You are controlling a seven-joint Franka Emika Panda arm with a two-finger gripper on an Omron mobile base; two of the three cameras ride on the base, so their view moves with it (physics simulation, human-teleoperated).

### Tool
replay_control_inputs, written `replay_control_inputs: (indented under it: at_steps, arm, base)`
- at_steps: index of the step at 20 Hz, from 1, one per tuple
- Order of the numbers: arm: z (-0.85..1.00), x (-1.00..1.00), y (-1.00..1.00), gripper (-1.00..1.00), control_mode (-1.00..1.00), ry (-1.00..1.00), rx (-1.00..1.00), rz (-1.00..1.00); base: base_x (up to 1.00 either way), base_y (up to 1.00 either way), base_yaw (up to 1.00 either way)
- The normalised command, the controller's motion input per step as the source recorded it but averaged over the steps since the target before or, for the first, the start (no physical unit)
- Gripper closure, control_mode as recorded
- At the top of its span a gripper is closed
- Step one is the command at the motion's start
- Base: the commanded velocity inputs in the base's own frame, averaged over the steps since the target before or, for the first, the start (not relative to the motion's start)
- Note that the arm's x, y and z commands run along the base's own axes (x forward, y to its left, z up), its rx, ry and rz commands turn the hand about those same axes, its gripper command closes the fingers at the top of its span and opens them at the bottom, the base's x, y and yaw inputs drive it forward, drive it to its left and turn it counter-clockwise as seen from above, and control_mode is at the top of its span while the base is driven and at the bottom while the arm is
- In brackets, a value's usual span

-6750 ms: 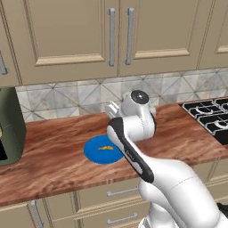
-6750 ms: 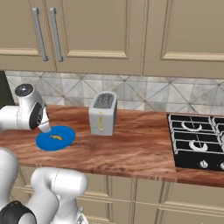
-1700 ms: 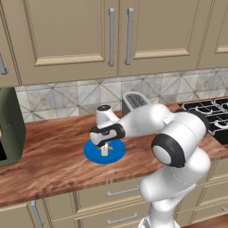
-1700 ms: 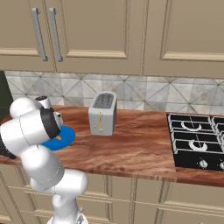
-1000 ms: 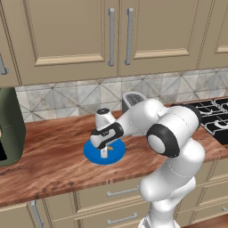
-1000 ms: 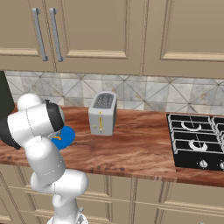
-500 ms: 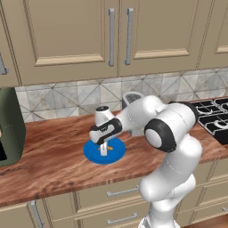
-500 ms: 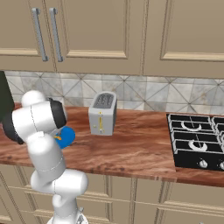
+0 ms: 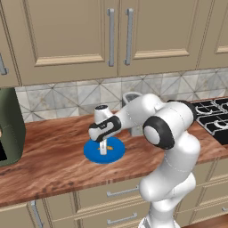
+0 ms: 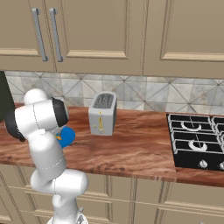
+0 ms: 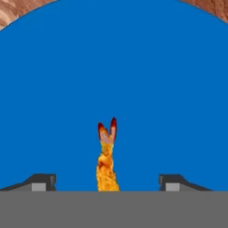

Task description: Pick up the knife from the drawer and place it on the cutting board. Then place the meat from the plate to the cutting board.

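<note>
The bright blue plate (image 9: 94, 154) lies on the wooden countertop, and its edge shows beside the arm (image 10: 67, 135). My gripper (image 9: 103, 150) points straight down onto it. The hand view is close over the plate (image 11: 116, 67), with my gripper (image 11: 107, 180) open and the fingertips (image 11: 42, 180) set wide apart. The meat (image 11: 107, 162), a small orange-yellow lump with a reddish forked end, lies on the plate between the two tips, touching neither. It shows as an orange speck by the fingers (image 9: 109, 147). The knife and the cutting board are out of view.
A silver toaster (image 10: 103, 113) stands against the backsplash just right of the plate. A dark green appliance (image 9: 9, 127) is at the counter's left end, a black stove (image 10: 197, 140) at the right. Closed drawers (image 9: 116, 192) run below the counter, wall cabinets above.
The hand came down from above the counter to the plate. Over the last second it stays low over the plate.
</note>
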Motion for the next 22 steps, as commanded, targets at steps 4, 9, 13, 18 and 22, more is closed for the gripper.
replay_control_inputs:
  at_steps: [4,9,13,18,22]
  arm:
    - [-0.35,0.00,0.00,1.00,-1.00,0.00,0.00,0.00]
    - [-0.30,0.00,0.00,1.00,-1.00,0.00,0.00,0.00]
    - [-0.28,0.00,0.00,1.00,-1.00,0.00,0.00,0.00]
    - [-0.25,0.00,0.00,1.00,-1.00,0.00,0.00,0.00]
    - [-0.28,0.00,0.00,1.00,-1.00,-0.01,0.00,0.00]
  base:
    - [0.00,0.00,0.00]
    - [0.00,0.00,0.00]
    - [0.00,0.00,0.00]
    - [0.00,0.00,0.00]
    - [0.00,0.00,0.00]
